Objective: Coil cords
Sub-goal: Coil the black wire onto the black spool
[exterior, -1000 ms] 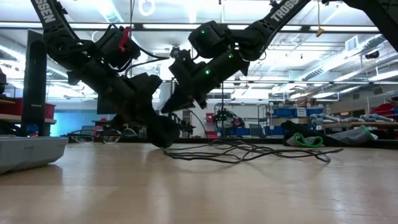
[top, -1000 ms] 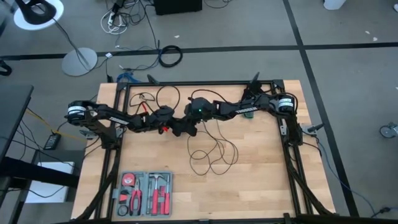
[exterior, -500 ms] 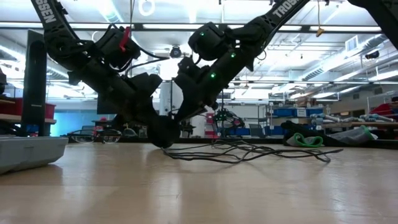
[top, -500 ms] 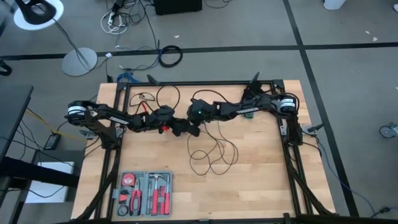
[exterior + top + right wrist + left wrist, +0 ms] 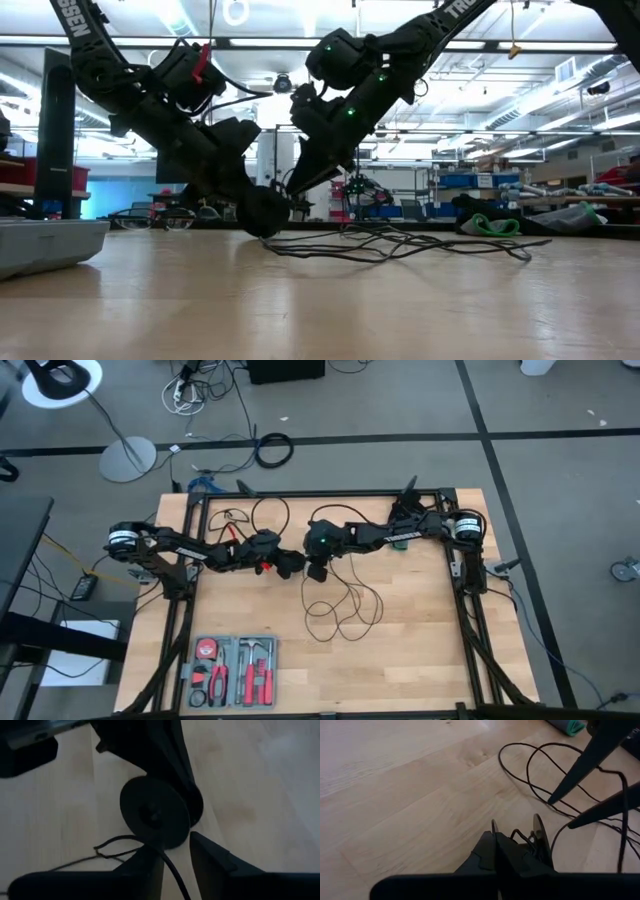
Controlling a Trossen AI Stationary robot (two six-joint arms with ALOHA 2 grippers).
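Left claw (image 5: 291, 565) clamps the flat round puck (image 5: 155, 814); right claw (image 5: 316, 572) parted beside it.

Ceiling lights (image 5: 180, 20) are glaring brightly across the low view, silhouetting both arms. The tabletop (image 5: 320, 300) is reflecting a soft sheen. Close fingers (image 5: 210, 855) are blurring.

Thin black cord (image 5: 340, 600) and black puck (image 5: 155, 812) on pale wood-grain table (image 5: 420, 650), red-handled tools (image 5: 250, 680).
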